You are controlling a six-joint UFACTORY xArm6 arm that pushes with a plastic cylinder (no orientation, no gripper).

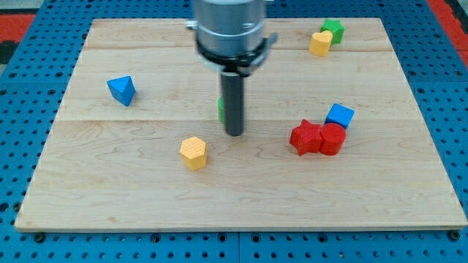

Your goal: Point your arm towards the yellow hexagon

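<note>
The yellow hexagon (194,153) lies on the wooden board (146,197), left of centre and toward the view's bottom. My tip (233,133) is at the board's middle, a short way to the right of and slightly above the yellow hexagon, not touching it. A green block (220,109) is mostly hidden behind the rod, just left of it.
A blue triangular block (122,90) lies at the left. A yellow heart-like block (320,43) touches a green block (333,31) at the top right. A red star-like block (306,136), a red cylinder (333,139) and a blue cube (340,115) cluster at the right.
</note>
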